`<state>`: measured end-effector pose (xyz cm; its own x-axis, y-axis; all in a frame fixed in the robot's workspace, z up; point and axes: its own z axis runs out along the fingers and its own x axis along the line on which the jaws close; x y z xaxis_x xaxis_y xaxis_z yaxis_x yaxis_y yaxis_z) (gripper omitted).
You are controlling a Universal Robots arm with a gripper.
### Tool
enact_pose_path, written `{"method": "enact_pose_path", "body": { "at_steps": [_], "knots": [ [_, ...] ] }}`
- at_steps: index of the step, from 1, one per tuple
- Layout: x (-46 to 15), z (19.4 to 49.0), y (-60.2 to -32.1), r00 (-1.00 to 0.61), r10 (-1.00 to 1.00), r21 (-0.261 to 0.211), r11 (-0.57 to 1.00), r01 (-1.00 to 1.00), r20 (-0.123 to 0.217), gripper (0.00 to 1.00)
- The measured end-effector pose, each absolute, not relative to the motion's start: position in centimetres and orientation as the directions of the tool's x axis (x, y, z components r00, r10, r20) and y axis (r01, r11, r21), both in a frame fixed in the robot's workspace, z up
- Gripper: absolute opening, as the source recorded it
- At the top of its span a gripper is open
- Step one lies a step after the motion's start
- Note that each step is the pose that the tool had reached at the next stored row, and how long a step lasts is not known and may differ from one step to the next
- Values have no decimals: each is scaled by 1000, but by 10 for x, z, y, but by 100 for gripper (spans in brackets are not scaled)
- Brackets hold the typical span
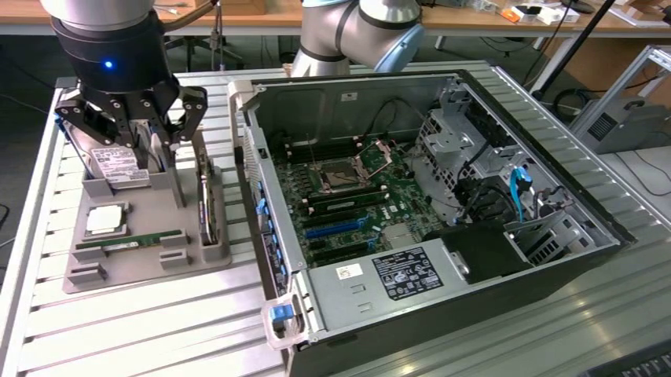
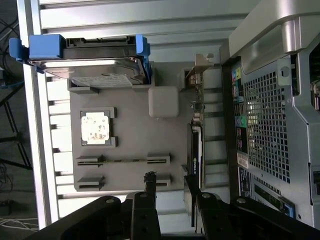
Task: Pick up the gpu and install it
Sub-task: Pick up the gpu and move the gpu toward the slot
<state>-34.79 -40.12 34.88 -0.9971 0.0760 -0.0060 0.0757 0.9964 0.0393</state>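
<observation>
The gpu is a thin dark card standing on edge in a slot along the grey holder, on the side nearest the computer case. In the wrist view the gpu shows edge-on, with its metal bracket at the far end. My gripper hovers over the back of the holder, between the hard drive and the gpu. Its fingers stand open with nothing between them, and one finger is close to the gpu's near end. My gripper holds nothing.
The holder also carries a silver hard drive in a blue caddy, a square processor and a narrow green memory stick. The open computer case lies at the exterior view's right, its motherboard with blue slots exposed.
</observation>
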Motion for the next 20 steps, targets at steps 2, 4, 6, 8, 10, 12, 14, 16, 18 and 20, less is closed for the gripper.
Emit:
{"method": "enact_pose_path", "body": {
  "at_steps": [2, 4, 6, 8, 10, 12, 14, 16, 18, 20],
  "knots": [
    [-348, 348, -401, -997, 76, 39, 996, 76, -6, 36],
    [-348, 348, -401, -997, 76, 39, 996, 76, -6, 36],
    [-348, 347, -401, -997, 76, 39, 996, 76, -6, 36],
    [-348, 347, -402, -997, 76, 39, 996, 76, -6, 36],
    [-348, 346, -402, -997, 76, 39, 996, 76, -6, 36],
    [-348, 346, -402, -997, 76, 39, 996, 76, -6, 36],
    [-348, 345, -402, -997, 76, 39, 996, 76, -6, 36],
    [-348, 345, -402, -997, 76, 39, 996, 76, -6, 36],
    [-348, 345, -402, -997, 76, 39, 996, 76, -6, 36],
    [-348, 344, -402, -997, 76, 39, 996, 76, -6, 36]
  ]
}}
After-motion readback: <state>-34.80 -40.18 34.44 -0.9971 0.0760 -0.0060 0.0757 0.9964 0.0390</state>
